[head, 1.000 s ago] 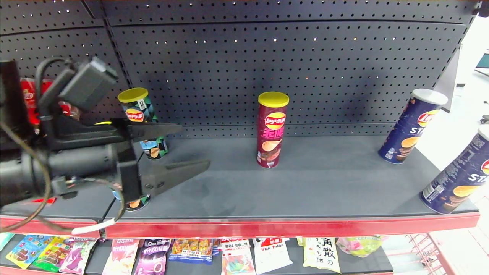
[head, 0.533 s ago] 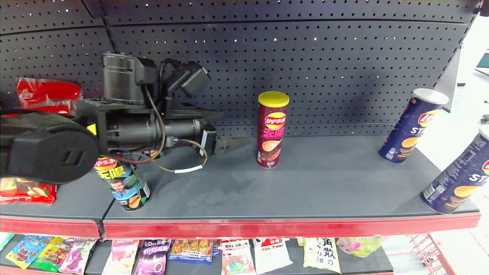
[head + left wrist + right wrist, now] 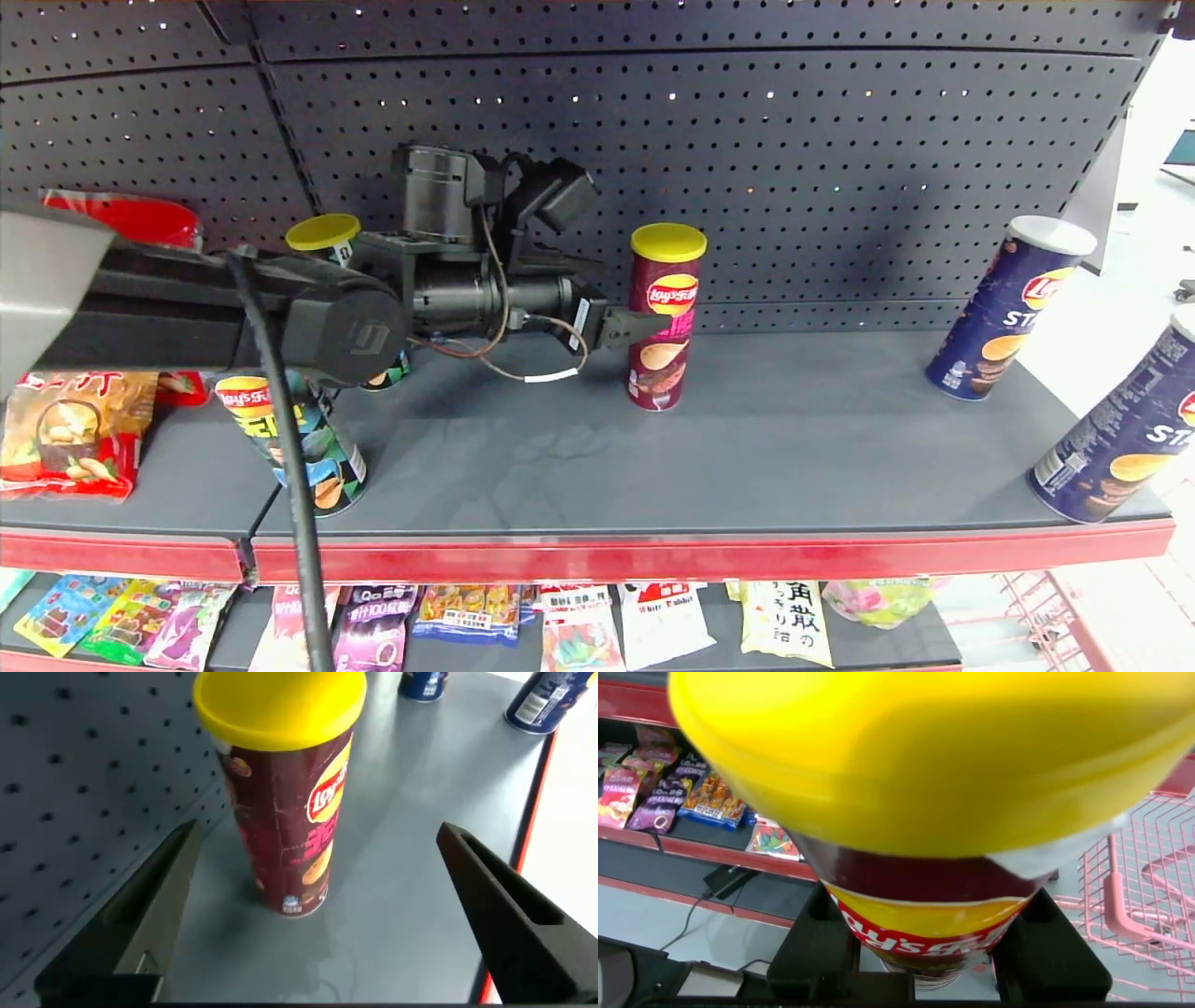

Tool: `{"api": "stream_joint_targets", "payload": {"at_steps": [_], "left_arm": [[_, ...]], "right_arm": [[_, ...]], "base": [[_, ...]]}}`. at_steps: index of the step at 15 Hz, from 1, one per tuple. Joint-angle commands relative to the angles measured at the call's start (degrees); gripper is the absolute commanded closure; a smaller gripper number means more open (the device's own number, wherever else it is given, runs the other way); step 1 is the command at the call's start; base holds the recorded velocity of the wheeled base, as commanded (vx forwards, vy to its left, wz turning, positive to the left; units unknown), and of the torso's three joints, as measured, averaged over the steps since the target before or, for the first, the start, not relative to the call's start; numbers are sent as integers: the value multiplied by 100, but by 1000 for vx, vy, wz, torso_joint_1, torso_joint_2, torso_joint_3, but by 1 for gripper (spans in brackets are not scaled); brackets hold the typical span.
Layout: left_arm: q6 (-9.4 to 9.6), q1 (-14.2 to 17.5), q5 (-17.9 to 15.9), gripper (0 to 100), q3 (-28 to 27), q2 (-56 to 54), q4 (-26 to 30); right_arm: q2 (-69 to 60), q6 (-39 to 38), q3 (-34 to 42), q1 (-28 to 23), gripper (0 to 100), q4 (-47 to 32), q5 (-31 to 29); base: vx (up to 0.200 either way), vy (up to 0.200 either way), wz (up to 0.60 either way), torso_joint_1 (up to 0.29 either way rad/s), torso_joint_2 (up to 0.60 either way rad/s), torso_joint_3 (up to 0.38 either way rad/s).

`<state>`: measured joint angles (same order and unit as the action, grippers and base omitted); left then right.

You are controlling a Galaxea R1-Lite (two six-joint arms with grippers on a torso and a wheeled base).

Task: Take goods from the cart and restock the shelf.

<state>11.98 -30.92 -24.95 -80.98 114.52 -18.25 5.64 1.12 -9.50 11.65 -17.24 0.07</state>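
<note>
Shelf (image 3: 747, 467) holds a maroon can (image 3: 665, 317) upright at mid-depth. Far left of the maroon can lie snack bags (image 3: 65, 429), and nearer it a teal can (image 3: 336, 467) stands at the front edge. The left gripper (image 3: 639, 327) is at the maroon can's left side, fingers spread wide with the can between their tips. Right of it tilt a rear blue can (image 3: 1004, 317) and a front blue can (image 3: 1116, 439). The right gripper (image 3: 934, 957) pinches a yellow-lidded can (image 3: 924, 756) near a pink cart (image 3: 1148, 887).
</note>
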Motion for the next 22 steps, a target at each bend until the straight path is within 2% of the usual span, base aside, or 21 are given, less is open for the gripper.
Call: {"api": "stream_joint_targets", "payload": {"at_steps": [1, 12, 14, 15, 22], "left_arm": [[-3, -46, -9, 0, -146, 229, 6], [-117, -29, 26, 0, -1209, 923, 23], [-126, -29, 122, 0, -1394, 1046, 23], [-232, -37, 184, 0, -1526, 1117, 14], [-267, -108, 184, 0, -1579, 1187, 14]], "right_arm": [[7, 2, 0, 4, 100, 1, 1], [7, 2, 0, 4, 100, 1, 1], [7, 2, 0, 4, 100, 1, 1], [7, 2, 0, 4, 100, 1, 1], [7, 2, 0, 4, 100, 1, 1]], "base": [[0, 0, 0, 0, 0, 0], [0, 0, 0, 0, 0, 0], [0, 0, 0, 0, 0, 0], [0, 0, 0, 0, 0, 0], [0, 0, 0, 0, 0, 0]]}}
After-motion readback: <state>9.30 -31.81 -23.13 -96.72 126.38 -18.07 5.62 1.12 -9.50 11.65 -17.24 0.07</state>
